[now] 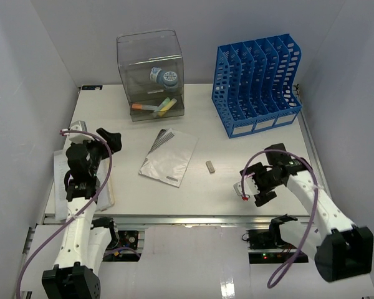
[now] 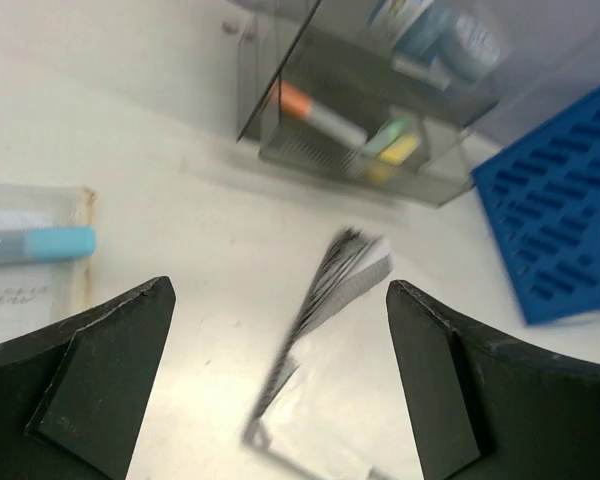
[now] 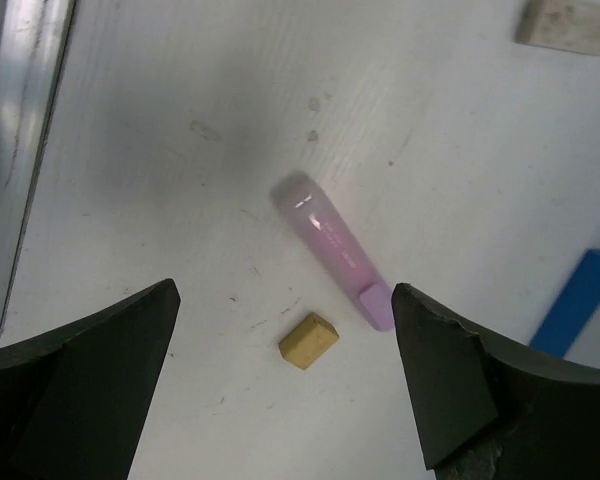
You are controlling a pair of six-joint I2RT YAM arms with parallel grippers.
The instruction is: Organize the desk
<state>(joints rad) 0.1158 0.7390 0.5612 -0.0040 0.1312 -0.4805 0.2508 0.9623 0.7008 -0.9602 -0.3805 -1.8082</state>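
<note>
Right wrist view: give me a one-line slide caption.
Open right pincer over a pink translucent marker and small tan block on the white desk.

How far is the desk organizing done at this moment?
Done: some pens lie in the clear box. In hand: nothing; the open right gripper hovers over a pink marker. Remaining on the desk: booklet, eraser, yellow piece; the blue rack looks empty; left gripper open too.

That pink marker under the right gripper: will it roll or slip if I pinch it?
Likely to roll: the pink marker looks round-bodied and lies flat on the smooth desk, so a sideways nudge could set it rolling. Its glossy barrel shows a highlight, so it may be slippery in the fingers. It looks stiff and probably light.
</note>
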